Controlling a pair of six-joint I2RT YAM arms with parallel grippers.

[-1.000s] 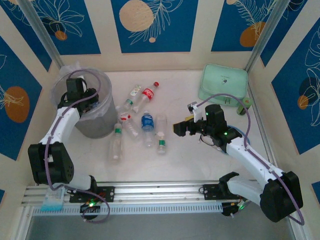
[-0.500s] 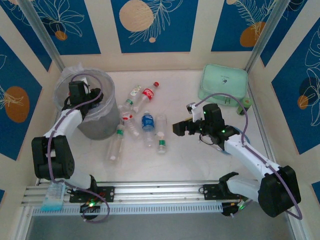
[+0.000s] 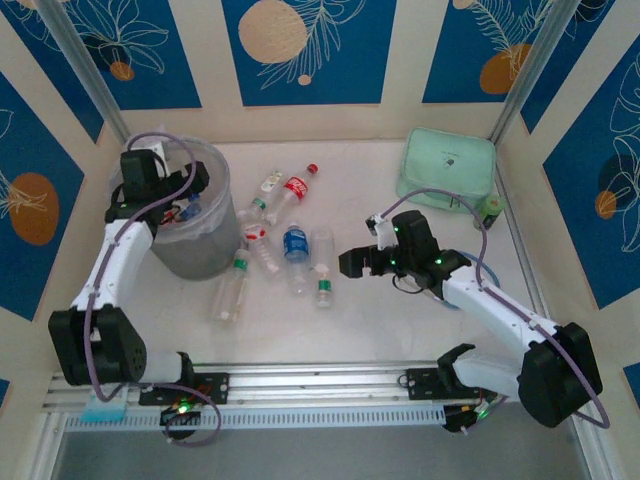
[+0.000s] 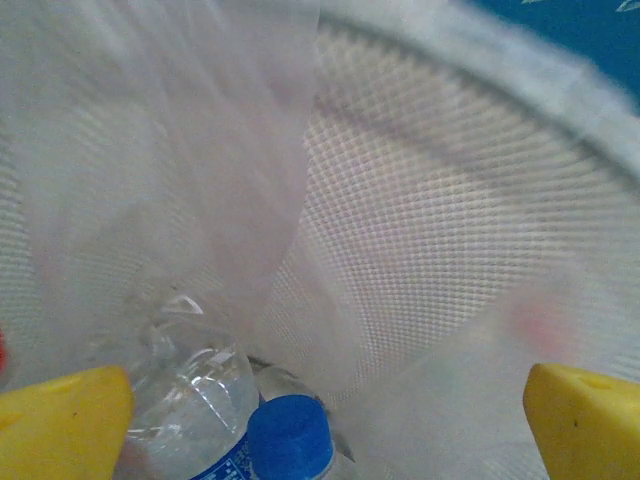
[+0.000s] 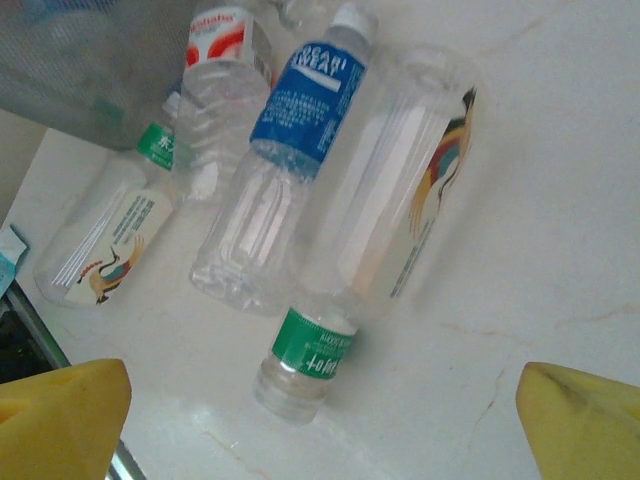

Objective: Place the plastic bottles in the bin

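Observation:
My left gripper (image 3: 187, 197) hangs over the mouth of the grey bin (image 3: 200, 255), which is lined with a clear bag. It is open. In the left wrist view its yellow fingertips (image 4: 62, 420) stand wide apart. A blue-capped plastic bottle (image 4: 200, 400) lies loose in the bin below them. Several plastic bottles lie on the table right of the bin, among them a red-label one (image 3: 295, 188) and a blue-label one (image 3: 294, 245). My right gripper (image 3: 352, 262) is open just right of a clear bottle (image 3: 323, 262). That bottle's green-banded neck (image 5: 313, 345) lies lower than the right fingertips (image 5: 60, 415).
A mint green zip case (image 3: 448, 168) sits at the back right with a small green can (image 3: 491, 208) beside it. Patterned walls close in the table on three sides. A metal rail (image 3: 320, 375) runs along the near edge.
The left gripper has gone from shut to open over the bin, and its wrist has shifted toward the back rim. The right gripper has come down toward the bottles.

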